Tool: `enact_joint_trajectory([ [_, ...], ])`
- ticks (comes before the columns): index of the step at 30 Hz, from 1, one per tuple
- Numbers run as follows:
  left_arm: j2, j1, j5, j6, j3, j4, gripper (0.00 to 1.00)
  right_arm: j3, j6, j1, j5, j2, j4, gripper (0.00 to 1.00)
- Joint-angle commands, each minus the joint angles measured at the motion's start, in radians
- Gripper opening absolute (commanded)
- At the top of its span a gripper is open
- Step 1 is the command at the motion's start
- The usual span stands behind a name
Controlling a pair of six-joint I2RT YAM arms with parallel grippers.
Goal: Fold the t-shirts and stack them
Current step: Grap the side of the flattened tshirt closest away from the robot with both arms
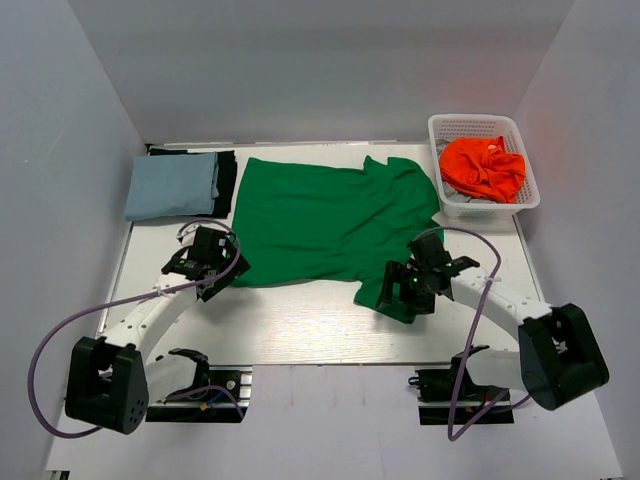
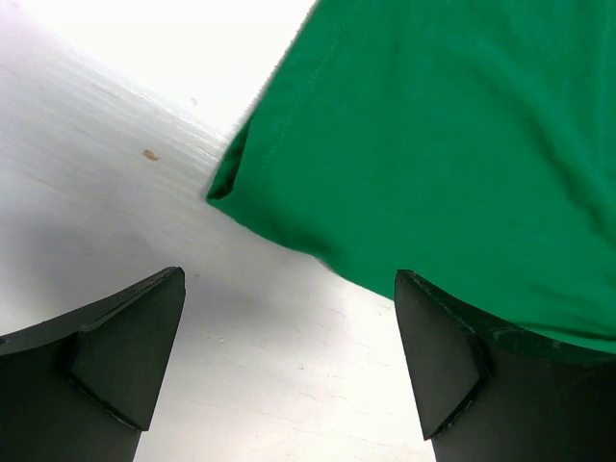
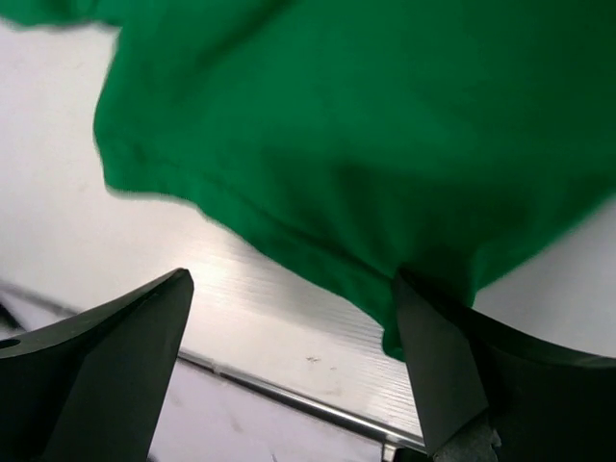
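Clearly the green t-shirt [image 1: 330,215] lies crosswise, its near corners just ahead of the left tool [image 1: 215,262] and right tool [image 1: 400,290], both spread apart

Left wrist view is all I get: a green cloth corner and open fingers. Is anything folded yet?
Observer: Yes, a folded pale blue t-shirt lies on a black t-shirt at the far left corner.
Operator: Any others besides the green?
Observer: An orange t-shirt sits crumpled in the white basket, far right.
Operator: And the right arm?
Observer: Its fingers are open at the green t-shirt, at its near right corner.
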Motion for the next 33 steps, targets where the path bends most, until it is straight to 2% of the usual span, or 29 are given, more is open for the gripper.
enact_joint_trajectory([
  [1, -0.044, 0.002, -0.055, -0.031, -0.002, -0.025, 1.0, -0.056, 0.128, -0.008, 0.176, -0.071, -0.103, 0.9],
  [3, -0.054, 0.002, -0.055, -0.04, -0.002, -0.025, 1.0, -0.063, 0.155, -0.011, 0.295, -0.122, -0.181, 0.9],
  [5, -0.054, 0.002, -0.045, -0.04, -0.002, -0.025, 1.0, -0.065, 0.18, -0.014, 0.326, -0.154, -0.229, 0.9],
  [12, -0.044, 0.002, -0.067, -0.06, -0.011, -0.044, 1.0, 0.047, 0.116, -0.02, 0.408, -0.269, -0.189, 0.9],
  [18, -0.071, 0.002, -0.103, -0.082, -0.048, -0.015, 1.0, 0.058, 0.122, -0.022, 0.367, -0.3, -0.148, 0.9],
  [21, -0.013, 0.002, -0.135, -0.092, -0.048, -0.006, 1.0, 0.059, 0.14, -0.027, 0.383, -0.297, -0.183, 0.9],
  [25, 0.037, 0.002, -0.16, -0.122, -0.039, -0.006, 0.86, 0.03, 0.168, -0.027, 0.394, -0.311, -0.229, 0.9],
  [28, 0.06, 0.002, -0.15, -0.122, -0.049, 0.049, 0.71, 0.004, 0.189, -0.027, 0.373, -0.329, -0.247, 0.9],
  [32, 0.101, 0.002, -0.141, -0.122, -0.059, 0.086, 0.44, -0.051, 0.2, -0.028, 0.299, -0.337, -0.246, 0.88],
  [33, 0.101, 0.002, -0.141, -0.122, -0.059, 0.095, 0.33, -0.059, 0.202, -0.024, 0.285, -0.338, -0.241, 0.86],
])
